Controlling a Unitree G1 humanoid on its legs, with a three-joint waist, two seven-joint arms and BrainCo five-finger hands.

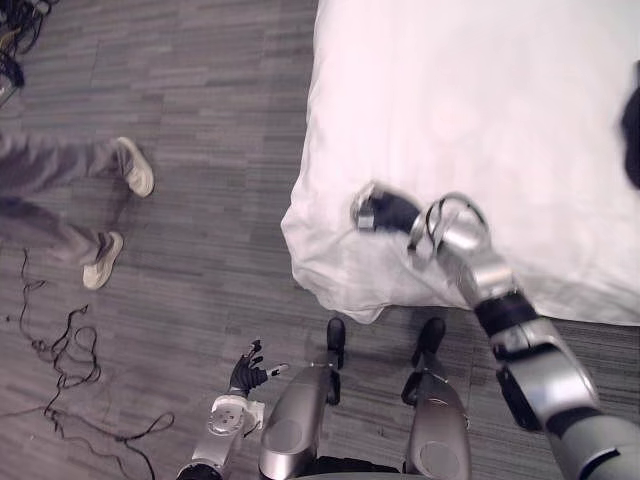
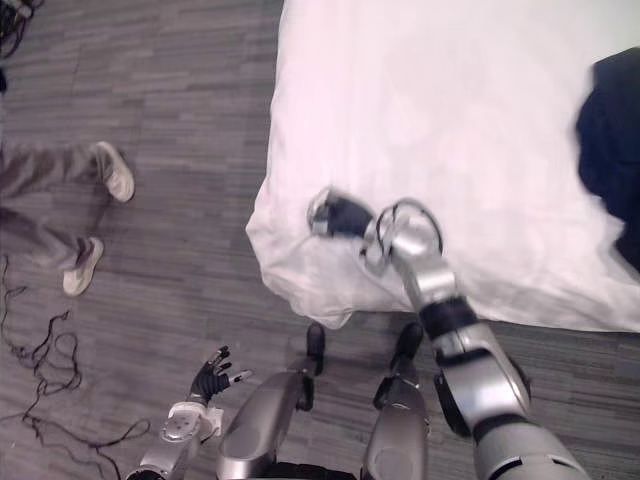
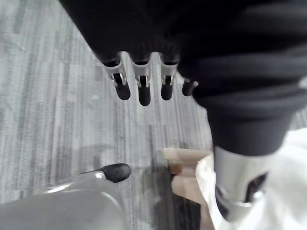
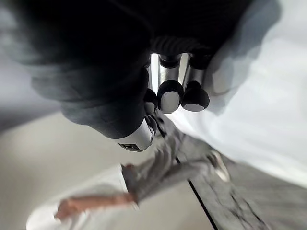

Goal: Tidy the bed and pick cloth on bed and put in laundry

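The right hand is stretched out over the near corner of the bed, low above the white sheet. In the right wrist view its fingers look curled in, with the dark tips close to the thumb, and I see no fabric between them, so the hand is closed on nothing. The sheet lies directly under these fingers and hangs down over the corner in loose folds. I think this is why the hand is here: this corner is the untidy part of the bed.

The dark cloth, which is the thing to take to the laundry, lies on the bed well apart from the right fingers, beyond them toward the far right side of the mattress. It is not touched by any hand. From its place I judge that the arm must reach much further across before it can pick the cloth up, so the picking step is not yet begun.

The left hand hangs low beside the robot, above the grey floor. Its fingers are straight and a little spread, and they hold nothing. It seems to be kept away from the bed so that the right arm works alone.

A person's shoes stand on the floor far from both hands, on the left-hand side.
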